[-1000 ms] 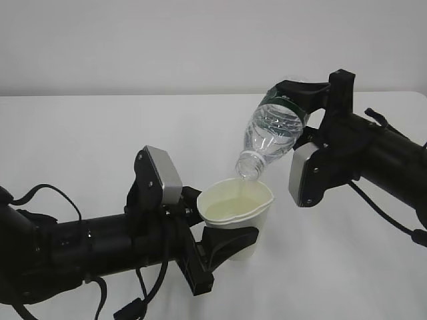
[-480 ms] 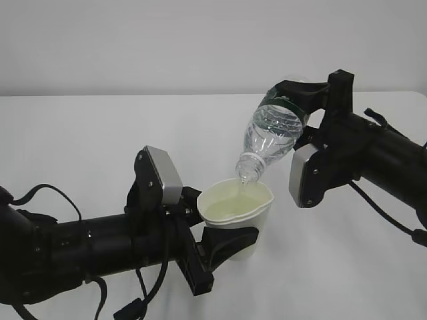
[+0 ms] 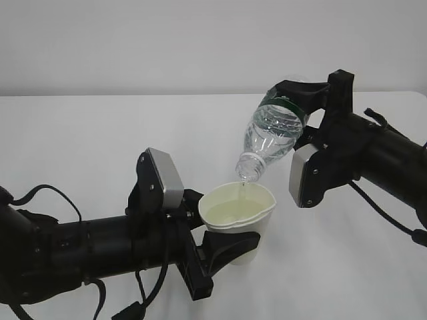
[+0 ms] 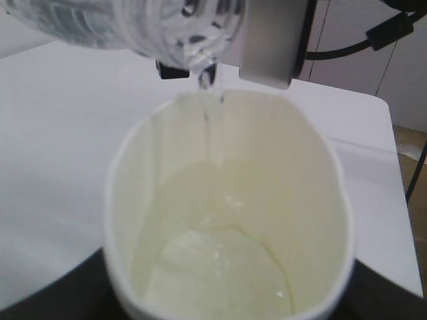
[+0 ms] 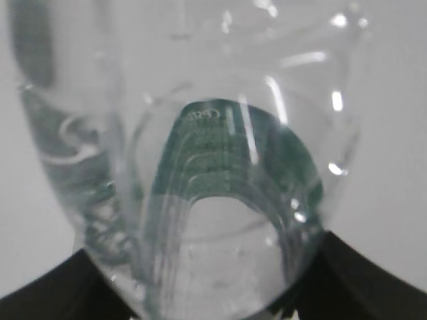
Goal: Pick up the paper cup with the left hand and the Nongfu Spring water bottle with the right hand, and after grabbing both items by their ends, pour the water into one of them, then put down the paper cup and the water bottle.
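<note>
The white paper cup (image 3: 240,215) is held by its lower part in my left gripper (image 3: 227,245), which is shut on it just above the white table. In the left wrist view the paper cup (image 4: 227,200) fills the frame, with water (image 4: 213,267) pooled in its pale yellow inside. The Nongfu Spring water bottle (image 3: 270,133) is tipped neck-down over the cup's far rim, its base end clamped in my right gripper (image 3: 288,100). A thin stream of water (image 4: 205,81) falls from the neck into the cup. The right wrist view shows only the bottle (image 5: 213,200) between dark fingers (image 5: 373,280).
The white table (image 3: 100,133) stretches behind and to the left of both arms, with a pale wall beyond it. Black cables (image 3: 53,197) loop off the left arm near the front left edge. The right arm's silver plate (image 3: 305,175) hangs close to the cup's right side.
The left gripper and cup have shifted only very slightly, so the gap to the bottle's neck is about the same. The bottle and right arm have barely moved; water keeps running.
</note>
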You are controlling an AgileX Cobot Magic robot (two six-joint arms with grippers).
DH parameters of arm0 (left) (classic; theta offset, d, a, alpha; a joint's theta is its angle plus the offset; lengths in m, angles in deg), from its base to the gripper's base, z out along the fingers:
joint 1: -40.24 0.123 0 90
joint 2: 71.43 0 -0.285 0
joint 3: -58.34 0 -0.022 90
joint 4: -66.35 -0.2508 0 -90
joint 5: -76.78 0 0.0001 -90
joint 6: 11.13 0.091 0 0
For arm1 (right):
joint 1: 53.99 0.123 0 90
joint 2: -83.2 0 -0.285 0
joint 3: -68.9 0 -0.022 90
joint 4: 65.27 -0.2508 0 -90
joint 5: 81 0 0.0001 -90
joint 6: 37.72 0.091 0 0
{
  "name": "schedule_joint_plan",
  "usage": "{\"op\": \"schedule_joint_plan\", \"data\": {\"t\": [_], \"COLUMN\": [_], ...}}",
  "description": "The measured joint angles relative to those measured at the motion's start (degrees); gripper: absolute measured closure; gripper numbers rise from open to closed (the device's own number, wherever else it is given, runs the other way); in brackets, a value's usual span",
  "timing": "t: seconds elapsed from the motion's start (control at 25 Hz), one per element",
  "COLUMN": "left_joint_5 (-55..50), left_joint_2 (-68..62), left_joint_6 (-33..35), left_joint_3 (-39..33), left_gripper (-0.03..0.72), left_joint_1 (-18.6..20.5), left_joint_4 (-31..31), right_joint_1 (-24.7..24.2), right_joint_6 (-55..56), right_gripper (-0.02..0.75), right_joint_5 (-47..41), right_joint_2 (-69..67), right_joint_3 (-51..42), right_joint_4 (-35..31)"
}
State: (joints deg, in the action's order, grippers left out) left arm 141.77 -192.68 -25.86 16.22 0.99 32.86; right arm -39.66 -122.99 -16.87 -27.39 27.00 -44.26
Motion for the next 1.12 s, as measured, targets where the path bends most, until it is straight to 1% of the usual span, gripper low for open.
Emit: {"op": "schedule_joint_plan", "data": {"t": [1.12], "left_joint_5": [-0.1], "left_joint_2": [0.0], "left_joint_6": [0.0], "left_joint_3": [0.0], "left_gripper": [0.265], "left_joint_1": [0.0], "left_joint_4": [-0.2], "right_joint_1": [0.0], "right_joint_6": [-0.1], "right_gripper": [0.26], "right_joint_5": [0.0], "right_joint_2": [0.0], "right_joint_3": [0.0], "right_joint_4": [0.0]}}
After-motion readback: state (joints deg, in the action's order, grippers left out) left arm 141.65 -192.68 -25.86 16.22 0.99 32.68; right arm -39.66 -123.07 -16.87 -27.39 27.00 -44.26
